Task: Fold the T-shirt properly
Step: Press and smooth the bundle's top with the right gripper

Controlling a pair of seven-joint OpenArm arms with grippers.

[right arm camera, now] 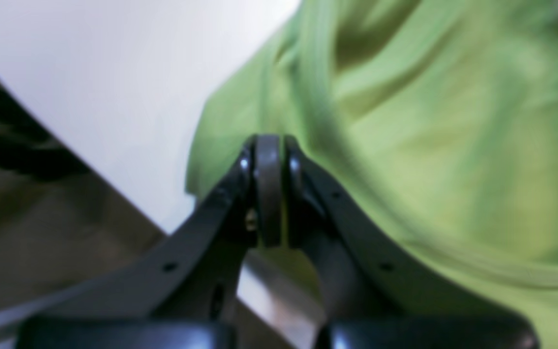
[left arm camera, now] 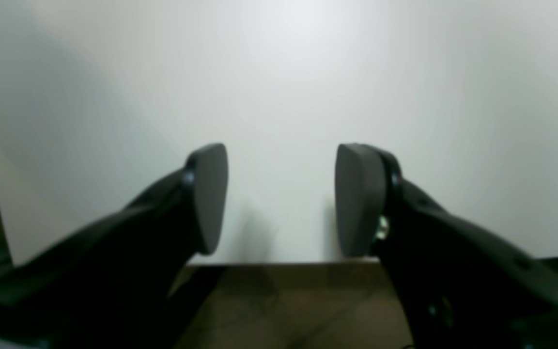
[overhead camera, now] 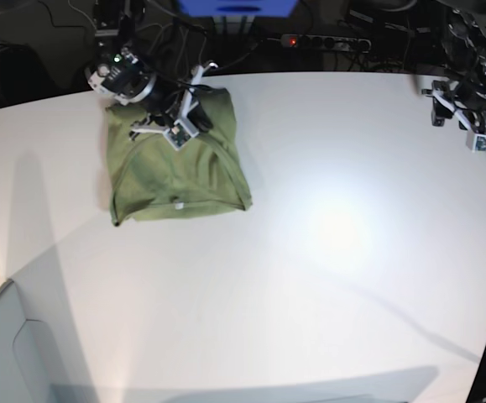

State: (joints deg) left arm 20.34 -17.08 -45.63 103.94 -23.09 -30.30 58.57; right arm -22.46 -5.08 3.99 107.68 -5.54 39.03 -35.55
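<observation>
While the T-shirt [overhead camera: 175, 168] lies folded near the table's [overhead camera: 326, 252] far-left corner, the right gripper [right arm camera: 269, 194] sits over its far edge, fingers pressed together; whether cloth is pinched I can't tell. Left gripper [left arm camera: 281, 198] hangs spread by the far-right corner, well apart, so the right arm is nearer.

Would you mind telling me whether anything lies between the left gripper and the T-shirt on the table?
Nothing visible does. The left gripper hangs open at the table's far edge, and only bare white tabletop stretches from it to the T-shirt.
</observation>
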